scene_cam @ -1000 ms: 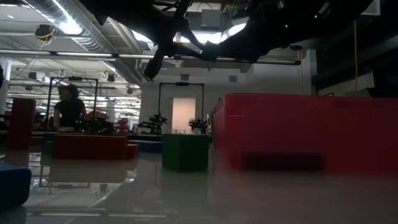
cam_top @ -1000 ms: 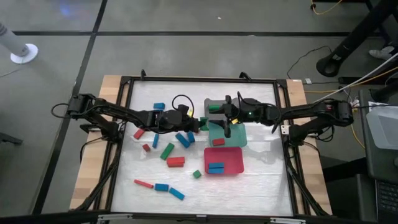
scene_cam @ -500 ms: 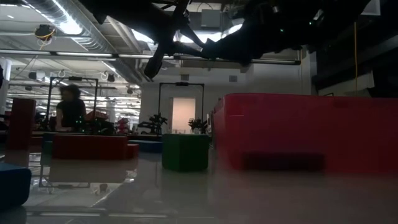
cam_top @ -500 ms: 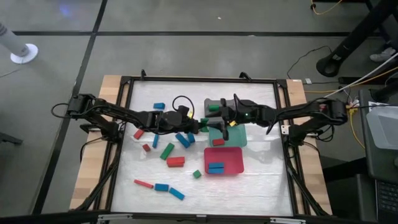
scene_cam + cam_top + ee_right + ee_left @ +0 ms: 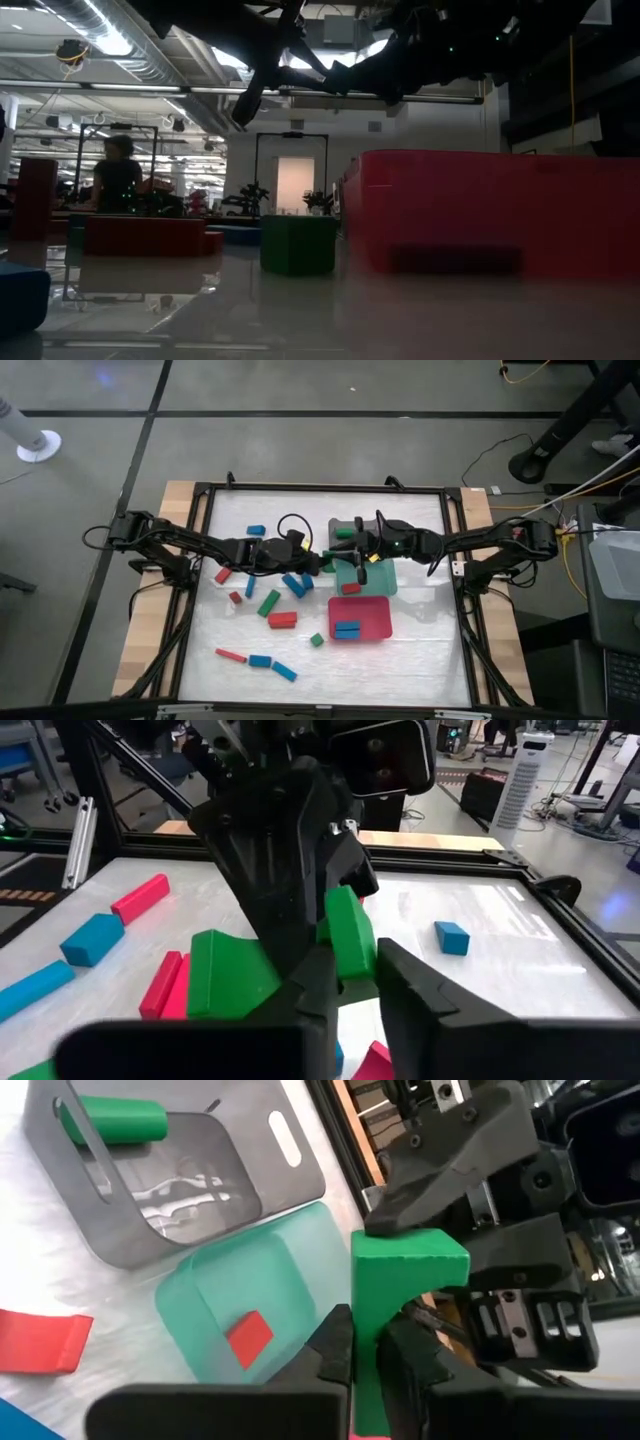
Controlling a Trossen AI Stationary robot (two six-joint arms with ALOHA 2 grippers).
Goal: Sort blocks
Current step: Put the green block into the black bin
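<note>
A green block (image 5: 405, 1270) is held mid-handover above the table's middle, pinched by the left gripper (image 5: 368, 1342) and the right gripper (image 5: 345, 975). 4 blocks lie in trays (image 5: 380, 622); about 11 blocks (image 5: 281, 620) remain loose toward the table's left half.

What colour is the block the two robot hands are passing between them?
Green; the block shows best in the left wrist view.

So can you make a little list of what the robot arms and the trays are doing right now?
left gripper: shut on green block, held over the table's middle
right gripper: meets the left one, its jaws on either side of the same block
grey tray: one green block inside
teal tray: one red block inside
red tray: blue block inside
table: loose red, blue, green blocks on the left arm's side
</note>
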